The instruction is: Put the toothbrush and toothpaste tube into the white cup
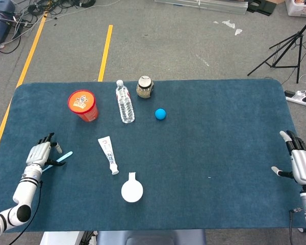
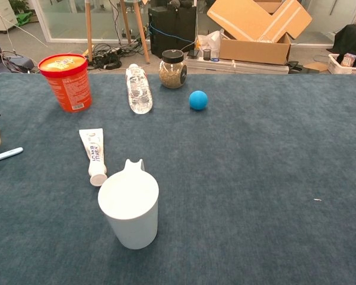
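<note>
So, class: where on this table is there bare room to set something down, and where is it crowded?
Free: the wide cloth between the blue ball and the right hand. Crowded: the back-left row of red tub, bottle and jar, and around the toothpaste tube and white cup.

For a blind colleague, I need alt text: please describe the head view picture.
Seen from above, the robot's left hand reaches over a light blue toothbrush at the left edge of a dark blue table. A toothpaste tube and a white cup lie nearby; the right hand rests open at the right edge.
</note>
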Robot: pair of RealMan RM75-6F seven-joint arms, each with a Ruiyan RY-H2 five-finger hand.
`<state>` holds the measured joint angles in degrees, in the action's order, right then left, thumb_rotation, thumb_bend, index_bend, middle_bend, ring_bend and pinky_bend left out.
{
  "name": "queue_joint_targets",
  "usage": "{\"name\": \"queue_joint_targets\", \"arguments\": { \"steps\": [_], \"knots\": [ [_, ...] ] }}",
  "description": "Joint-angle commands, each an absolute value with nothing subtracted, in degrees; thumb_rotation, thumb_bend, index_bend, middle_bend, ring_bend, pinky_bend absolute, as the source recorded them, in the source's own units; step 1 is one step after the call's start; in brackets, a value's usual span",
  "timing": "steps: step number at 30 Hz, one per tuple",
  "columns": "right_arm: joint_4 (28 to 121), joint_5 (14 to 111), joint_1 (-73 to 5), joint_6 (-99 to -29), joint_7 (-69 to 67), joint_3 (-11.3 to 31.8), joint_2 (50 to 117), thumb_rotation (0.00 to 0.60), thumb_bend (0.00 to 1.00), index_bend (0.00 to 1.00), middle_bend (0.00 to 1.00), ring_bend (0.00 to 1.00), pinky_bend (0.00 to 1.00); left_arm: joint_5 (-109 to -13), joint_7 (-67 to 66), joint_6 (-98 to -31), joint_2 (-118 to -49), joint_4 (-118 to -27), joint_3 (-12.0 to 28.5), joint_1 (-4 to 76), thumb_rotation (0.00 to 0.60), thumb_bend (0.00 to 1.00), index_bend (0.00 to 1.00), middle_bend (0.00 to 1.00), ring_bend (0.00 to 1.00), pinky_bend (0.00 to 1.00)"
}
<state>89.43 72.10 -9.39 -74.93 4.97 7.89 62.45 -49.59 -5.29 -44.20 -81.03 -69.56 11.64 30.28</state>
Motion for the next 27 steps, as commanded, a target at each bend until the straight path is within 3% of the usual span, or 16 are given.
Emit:
{"name": "queue_joint_targets", "arguments": {
  "steps": [1, 27],
  "knots": [
    [89.43, 72.06, -9.37, -74.96, 4.94, 7.91, 62.45, 0.600, 0.00, 0.12, 0.10, 0.15, 0.57, -49.20, -5.56, -44.61, -81.42, -69.23, 11.54, 30.28, 0.600, 0.05, 0.51, 0.00, 0.00, 0.00],
    [89.46, 71.93, -9.32, -75.00, 4.62, 8.03, 62.28, 0.600, 0.00, 0.12, 0.10, 0.15, 0.57, -45.88, -8.13, -43.67, -83.58, -66.02, 10.37, 31.26, 0.600, 0.08, 0.53, 0.00, 0.00, 0.00]
  ]
}}
